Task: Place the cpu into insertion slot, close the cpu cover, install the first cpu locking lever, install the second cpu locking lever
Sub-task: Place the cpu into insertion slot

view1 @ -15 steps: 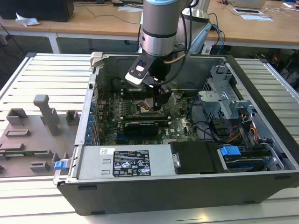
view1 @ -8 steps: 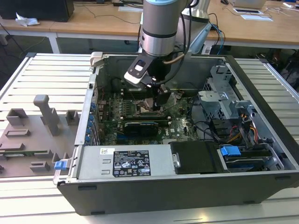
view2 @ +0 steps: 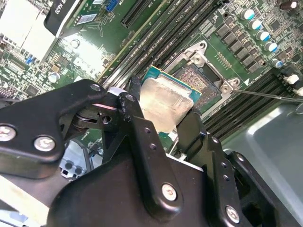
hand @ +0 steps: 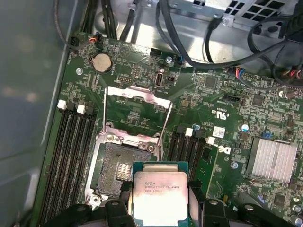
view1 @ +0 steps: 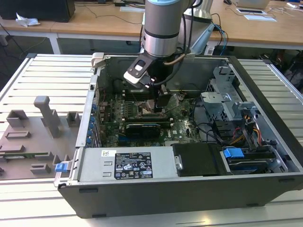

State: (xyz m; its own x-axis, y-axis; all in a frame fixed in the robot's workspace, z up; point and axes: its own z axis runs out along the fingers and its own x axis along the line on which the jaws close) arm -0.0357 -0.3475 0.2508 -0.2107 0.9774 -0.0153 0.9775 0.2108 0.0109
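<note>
Claw [view2: 163, 111] clamped on the cpu [view2: 165, 99], a black finger [view2: 137, 123] on each of two opposite edges. We see the cpu above the board [view2: 94, 56], overlapping one edge of the slot [view2: 204, 81], not seated.

In the first wrist view the slot [hand: 116, 165] shows its dark centre bare, with the cover [hand: 139, 93] swung open beyond it. The cpu [hand: 160, 196] carries small dark print on top; we leave it unread.

In the exterior view the claw [view1: 158, 101] sits low inside the open case [view1: 189, 191]. A white label [view1: 132, 165] is on the grey box [view1: 163, 163] at the front.
</note>
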